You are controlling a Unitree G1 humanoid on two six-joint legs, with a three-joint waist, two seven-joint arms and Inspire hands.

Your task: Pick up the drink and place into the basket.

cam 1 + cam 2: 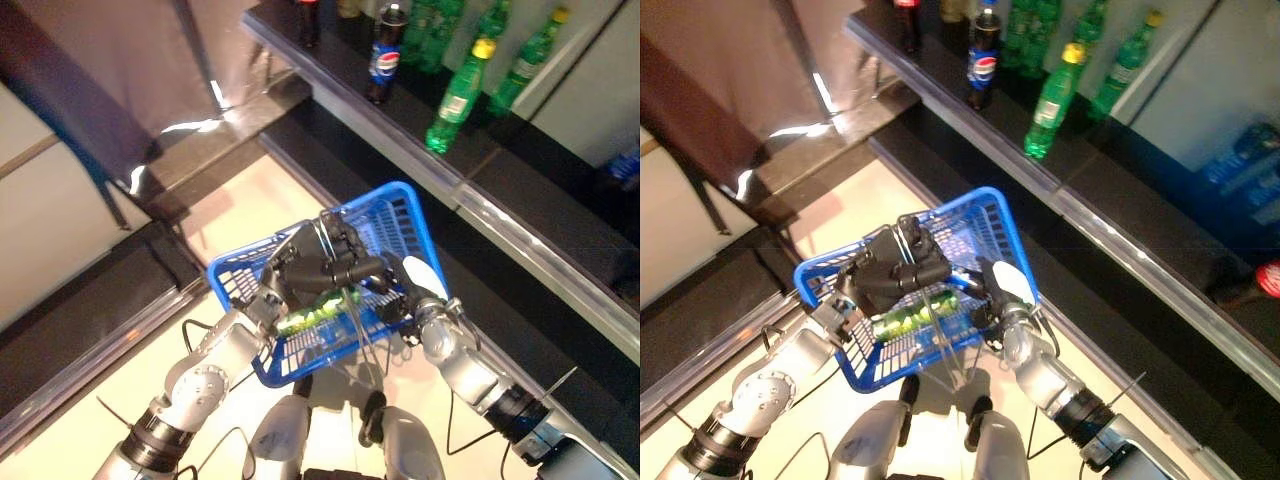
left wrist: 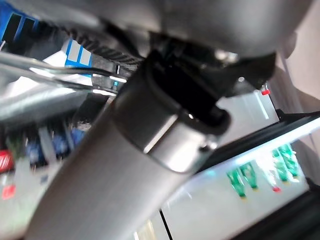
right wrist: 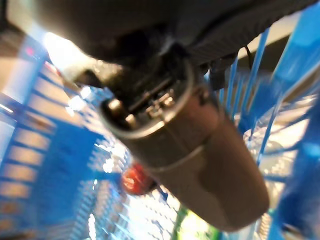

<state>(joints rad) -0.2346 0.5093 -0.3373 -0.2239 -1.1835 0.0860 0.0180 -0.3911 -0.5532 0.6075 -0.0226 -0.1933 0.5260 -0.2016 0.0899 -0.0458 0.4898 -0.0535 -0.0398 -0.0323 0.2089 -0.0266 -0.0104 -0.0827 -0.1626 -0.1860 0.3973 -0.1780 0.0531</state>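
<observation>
The blue basket is raised in front of me. My left hand is shut on its thin wire handles above the basket's middle. A green drink bottle lies on its side on the basket's floor, also in the right eye view. My right hand, with a white cover on its back, is at the basket's right rim and reaches inside. Its fingers are hidden by the basket wall and my left hand. The right wrist view shows blue mesh and a red cap close by.
A dark shelf ledge runs across behind the basket. On it stand green bottles and a dark cola bottle. A lower dark ledge runs along the left. Pale floor lies between them.
</observation>
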